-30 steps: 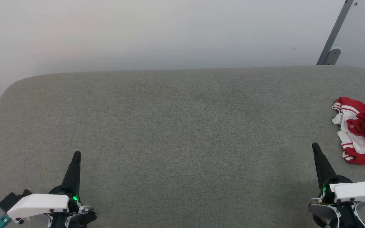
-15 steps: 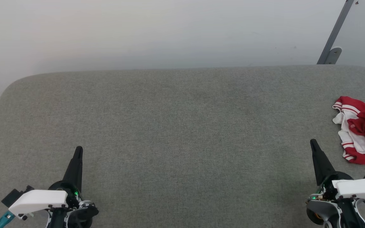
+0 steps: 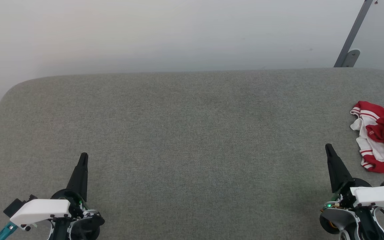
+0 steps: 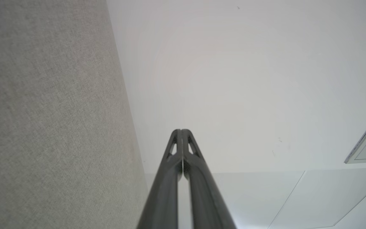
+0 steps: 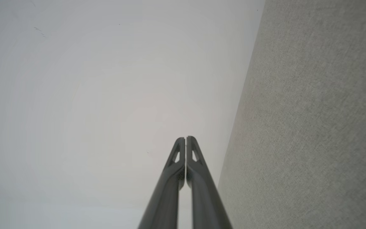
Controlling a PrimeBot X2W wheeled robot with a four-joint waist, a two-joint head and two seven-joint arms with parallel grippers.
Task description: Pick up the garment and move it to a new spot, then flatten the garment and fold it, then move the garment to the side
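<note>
a big flat pad covered in grey woven cloth (image 3: 192,140), with round corners, spreads wide across the head view. behind it stands a plain white wall (image 3: 165,33).

the left gripper (image 3: 84,156) is long and dark, with a white cover at its base. it sits at the lower left, well above the pad, and points away from the robot. in the left wrist view its two fingers (image 4: 167,181) are pressed tight together with nothing between them. the right gripper (image 3: 327,146) is the same dark shape with a white cover. it sits at the lower right and leans a little to the left. its two fingers (image 5: 202,190) are squeezed tight together too, and they hold nothing.

the small red jersey with white sleeves and red-and-white striped trim (image 3: 378,136) lies in a crumpled heap on the pad at the far right. the edge of the head view cuts part of it off. it is near the right gripper, a bit ahead of it and to its right, and does not touch it. it is well apart from the left gripper.

a thin grey metal bar (image 3: 353,31) leans up the wall at the top right, behind the back edge of the pad. a tiny green light (image 3: 328,205) glows on the base of the right gripper.
</note>
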